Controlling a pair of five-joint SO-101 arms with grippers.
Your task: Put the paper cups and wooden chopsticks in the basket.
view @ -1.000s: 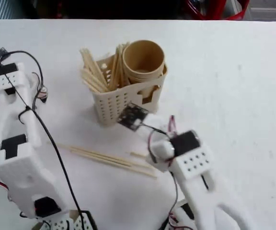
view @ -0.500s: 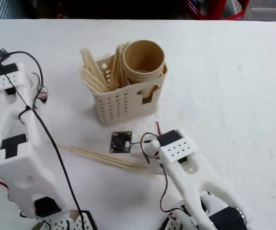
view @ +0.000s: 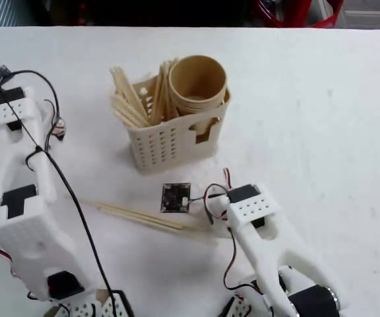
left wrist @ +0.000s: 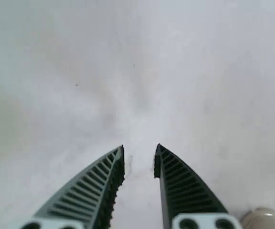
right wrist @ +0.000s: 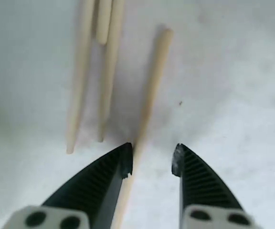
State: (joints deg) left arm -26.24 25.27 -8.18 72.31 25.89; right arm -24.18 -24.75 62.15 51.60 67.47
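Note:
A cream perforated basket (view: pixel 170 142) stands mid-table and holds stacked paper cups (view: pixel 198 82) and a bundle of wooden chopsticks (view: pixel 134 102). Several loose chopsticks (view: pixel 147 218) lie on the table in front of it. My right arm's wrist (view: pixel 246 205) hangs over their right-hand ends. In the right wrist view my right gripper (right wrist: pixel 151 160) is open just above the table. One chopstick (right wrist: pixel 152 81) runs in along the inside of one finger (right wrist: pixel 121 164), and three more chopsticks (right wrist: pixel 110 62) lie beside it. My left gripper (left wrist: pixel 139 155) is open over bare table.
The left arm (view: pixel 15 198) is folded along the table's left edge, with a black cable looping beside it. A small circuit board (view: pixel 176 197) juts from the right wrist. The white table (view: pixel 322 119) is bare to the right of the basket.
The right arm has drawn back from the basket's front and lowered over the loose chopsticks, then shifted slightly right. The left arm has not moved.

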